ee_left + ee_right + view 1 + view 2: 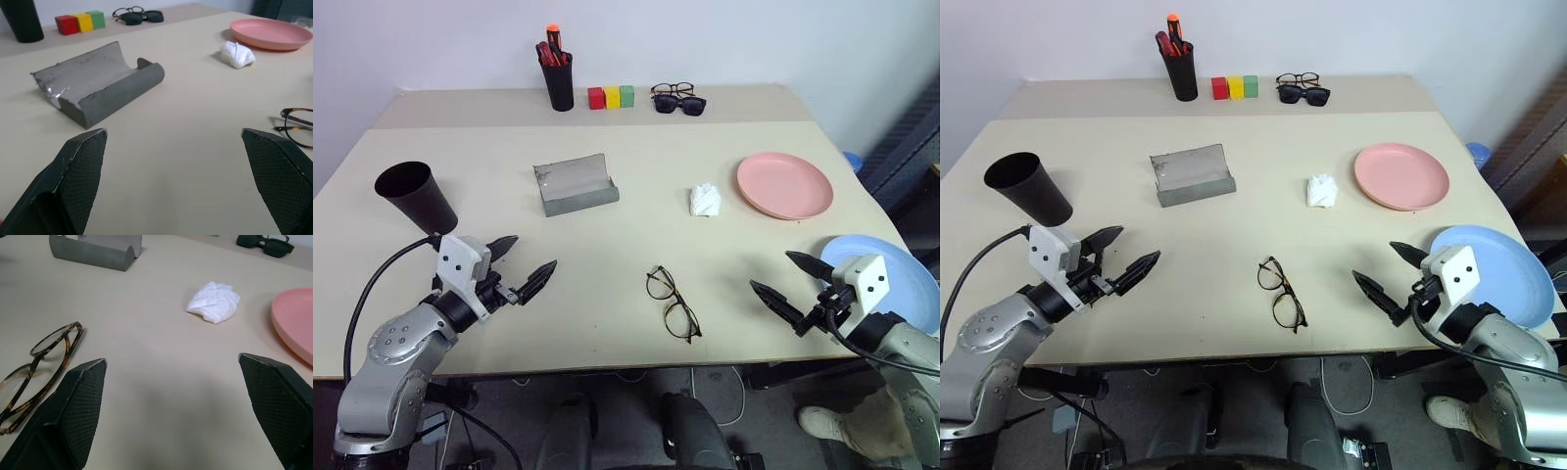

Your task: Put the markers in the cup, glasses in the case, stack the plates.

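While both arms are hovering low over the near edge of the table [607, 245], no step of the task is under way: the left gripper [524, 266] at the lower left of the head view and the right gripper [785, 281] at the lower right are each standing with jaws spread wide and gripping nothing. The glasses [672, 302] are lying flat, folded, at the lower middle of the frame, between the two grippers and apart from both. The case [576, 183] is sitting open left of centre, well apart from the glasses, its lid tilted back. The cup [416, 196] is standing at the left edge, leaning a little and looking empty. The pink plate [784, 184] is resting at the right, and the blue plate [901, 279] is sitting at the lower right, partly behind the right arm, so the two are not yet stacked. I am not making out any loose markers on the table; a black holder of pens [557, 70] is standing at the top, with coloured blocks [611, 96] and two more pairs of glasses beside it, and a crumpled tissue [705, 200] is lying near the pink plate. Judging by the layout, the glasses are looking like the likeliest first pick, calling for a gripper to be coming down over the thin frame and closing gently, since wire lying flat is offering little to grip.
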You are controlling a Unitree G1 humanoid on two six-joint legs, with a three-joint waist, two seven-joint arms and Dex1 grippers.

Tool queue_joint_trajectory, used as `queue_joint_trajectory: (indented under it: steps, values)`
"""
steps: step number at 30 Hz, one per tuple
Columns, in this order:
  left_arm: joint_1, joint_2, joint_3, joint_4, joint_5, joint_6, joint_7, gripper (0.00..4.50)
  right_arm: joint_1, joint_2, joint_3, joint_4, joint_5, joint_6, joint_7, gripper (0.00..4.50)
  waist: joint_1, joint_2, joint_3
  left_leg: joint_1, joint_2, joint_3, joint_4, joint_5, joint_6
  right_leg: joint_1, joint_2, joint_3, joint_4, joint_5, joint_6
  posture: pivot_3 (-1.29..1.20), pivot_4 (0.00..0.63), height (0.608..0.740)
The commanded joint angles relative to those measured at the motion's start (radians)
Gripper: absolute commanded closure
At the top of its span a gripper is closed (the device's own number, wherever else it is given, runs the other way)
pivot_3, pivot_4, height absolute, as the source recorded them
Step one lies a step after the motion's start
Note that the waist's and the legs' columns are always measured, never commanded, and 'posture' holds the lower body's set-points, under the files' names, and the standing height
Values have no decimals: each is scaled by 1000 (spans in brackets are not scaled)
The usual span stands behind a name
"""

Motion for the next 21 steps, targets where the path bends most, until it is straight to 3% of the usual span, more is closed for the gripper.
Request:
queue_joint_trajectory:
  steps: [1, 21]
  values:
    - [16, 18, 35, -44, -24, -11, -19, 0, 5, -11, -33, -22, 23, -18, 24, 86, 0, 0, 0, 0, 0, 0, 0, 0, 0, 0, 0, 0, 0, 0, 0, 0, 150, 740]
    - [40, 8, 24, -64, -32, -21, -6, 0, -18, -16, -20, 25, -6, -41, 44, 86, 0, 0, 0, 0, 0, 1, -1, 0, 0, 0, 0, 0, -1, 0, 0, 0, 150, 740]
